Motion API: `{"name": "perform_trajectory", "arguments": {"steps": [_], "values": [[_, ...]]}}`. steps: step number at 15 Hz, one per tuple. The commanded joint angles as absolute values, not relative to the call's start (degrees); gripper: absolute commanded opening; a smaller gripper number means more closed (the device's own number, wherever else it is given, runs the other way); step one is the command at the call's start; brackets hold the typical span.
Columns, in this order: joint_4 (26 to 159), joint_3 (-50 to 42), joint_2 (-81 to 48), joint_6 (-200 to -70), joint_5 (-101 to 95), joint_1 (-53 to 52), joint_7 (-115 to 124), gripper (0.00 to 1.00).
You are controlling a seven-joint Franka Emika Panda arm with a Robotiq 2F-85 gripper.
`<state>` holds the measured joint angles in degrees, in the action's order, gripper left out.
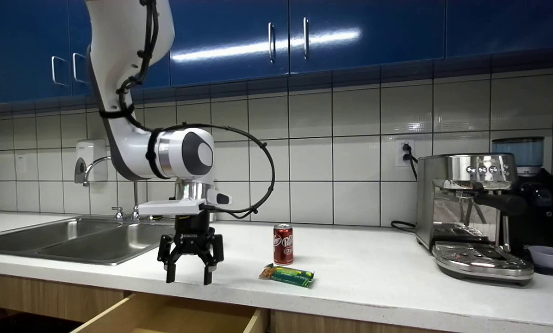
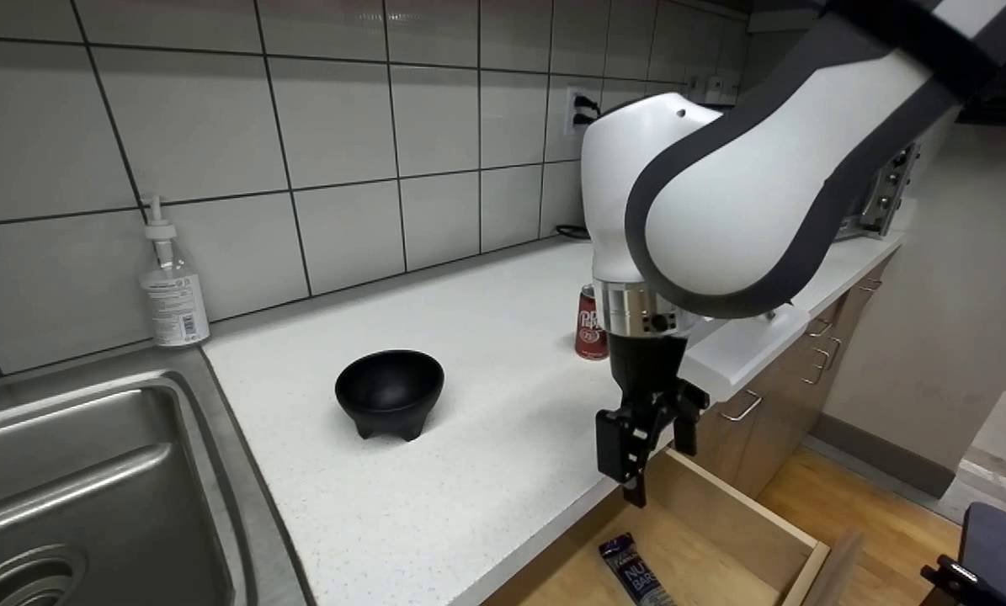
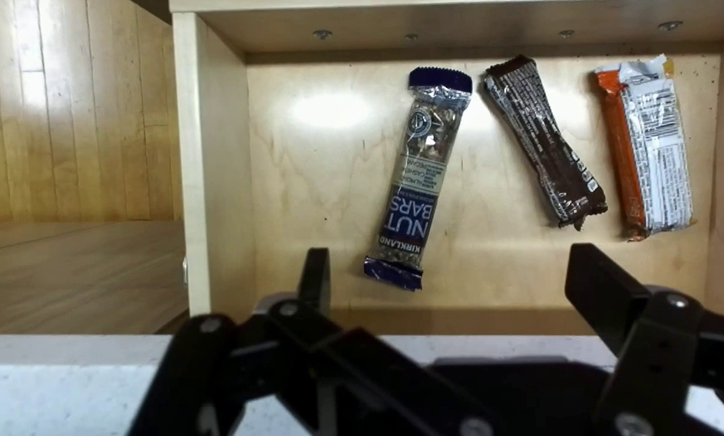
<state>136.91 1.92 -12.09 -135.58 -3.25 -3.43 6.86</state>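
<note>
**Empty pincer (image 1: 189, 274) over the drawer (image 3: 192, 169): mind the edges**

The bench (image 1: 373, 263) has the drawer pulled out under its front edge. The pincer hangs over the drawer, close to this edge; its two fingers are apart, with nothing between them. I judge that a sideways move needs the fingertips well above the bench's edge, otherwise they may knock it. A lowering should be straight and slow, with both fingers clear of the drawer's side edges.

Three bars lie in the drawer. The nut bar (image 3: 413, 175), nearest to the pincer, lies slanted between the bench's edge and the drawer's front edge. The orange-and-white bar (image 3: 652, 151) lies near the drawer's edge on the side of the sink (image 1: 123, 240); the brown bar (image 3: 544, 145) lies between these two. They are probably slippery, so a gentle hold across the narrow width should be safest.
</note>
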Motion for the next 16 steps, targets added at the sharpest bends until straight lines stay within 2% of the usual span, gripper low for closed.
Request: {"name": "perform_trajectory", "arguments": {"steps": [1,16], "values": [[137.0,1.0,-9.0,-134.1,-3.3,-2.1,2.6,1.00],[134.1,-4.1,-7.4,-131.9,-4.9,3.6,-10.5,1.00]]}}
